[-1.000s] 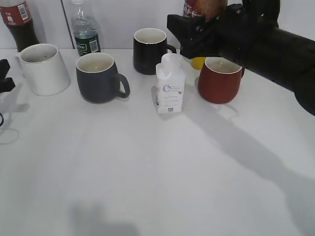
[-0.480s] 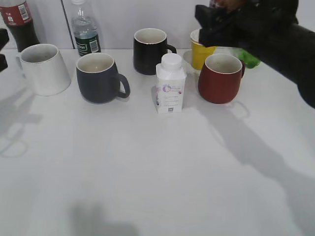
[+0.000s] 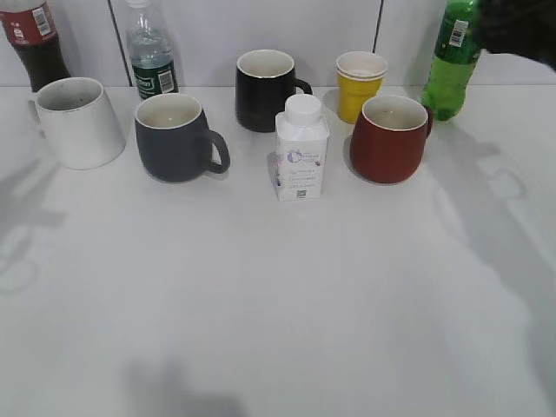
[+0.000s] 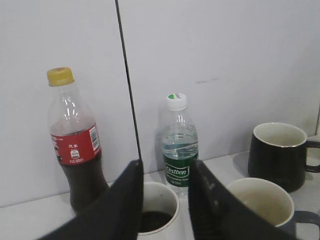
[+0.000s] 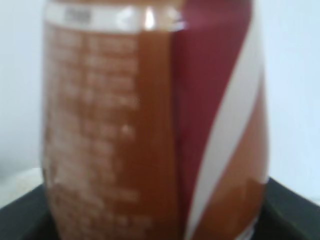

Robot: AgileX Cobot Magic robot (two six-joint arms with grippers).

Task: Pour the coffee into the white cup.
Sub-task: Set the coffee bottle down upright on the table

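The white cup stands at the back left of the table. In the left wrist view it sits below and between my left gripper's open jaws, with dark liquid at its bottom. The left gripper is out of the exterior view. My right gripper is shut on the coffee bottle, whose brown, red and white label fills the right wrist view. Only a dark bit of the right arm shows at the top right of the exterior view, and the bottle is hidden there.
A dark grey mug, black mug, white carton, red mug and yellow paper cup stand in the back half. A cola bottle, water bottle and green bottle line the wall.
My right arm with the coffee bottle has moved from above the middle mugs up and to the right, almost out of view. The left gripper has left the left edge.
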